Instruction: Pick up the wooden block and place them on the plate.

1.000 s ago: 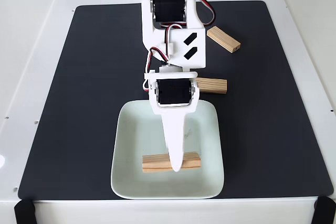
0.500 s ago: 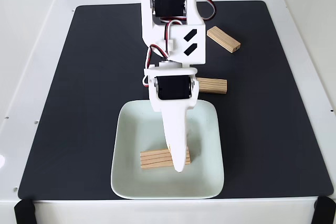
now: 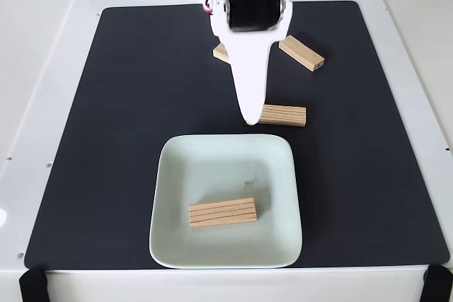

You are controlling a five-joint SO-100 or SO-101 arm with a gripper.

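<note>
One wooden block lies flat, grooves up, in the front part of the mint-green plate. A second block lies on the black mat just behind the plate's back right corner. A third block lies farther back on the right. The end of another block peeks out from behind the arm. My white gripper hangs raised over the mat, its tip just left of the second block. It holds nothing. The view from above does not show how its jaws stand.
A black mat covers the white table. The arm's body rises at the back centre. Black clamps sit at the table's corners. Open mat lies left of the plate and on the far right.
The gripper let go of the block on the plate, then lifted and drew back toward the arm's base. The block now lies alone on the plate, grooves up.
</note>
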